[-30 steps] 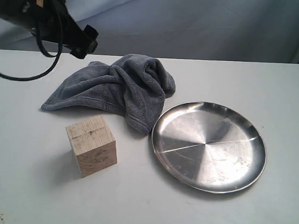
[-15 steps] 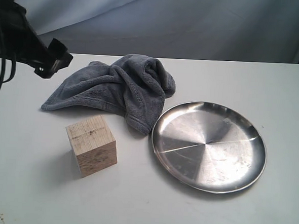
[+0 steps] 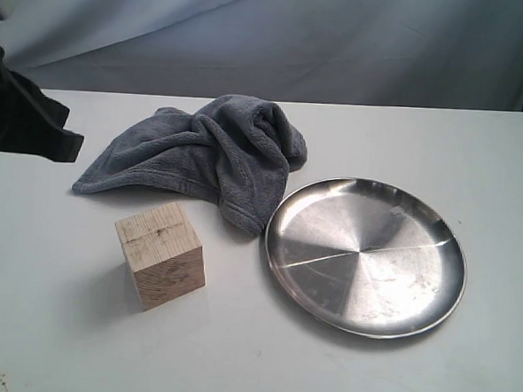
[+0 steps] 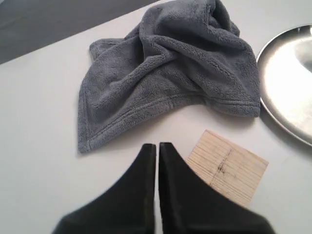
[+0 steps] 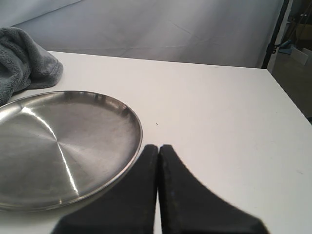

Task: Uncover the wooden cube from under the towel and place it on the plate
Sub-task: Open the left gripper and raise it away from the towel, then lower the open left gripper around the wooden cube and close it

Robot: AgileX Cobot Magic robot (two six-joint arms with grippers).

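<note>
Though free of the towel point(image 4: 165, 73), wooden cube point(image 4: 226, 168) apart from left pincer point(image 4: 157, 145)

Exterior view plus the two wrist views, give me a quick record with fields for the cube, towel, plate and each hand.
wooden cube: uncovered, on the table, touching nothing else
towel: bunched up behind the cube
plate: holds nothing
left hand: shut, holding nothing, near the cube
right hand: shut, holding nothing, beside the plate
left to do: cube onto plate
</note>
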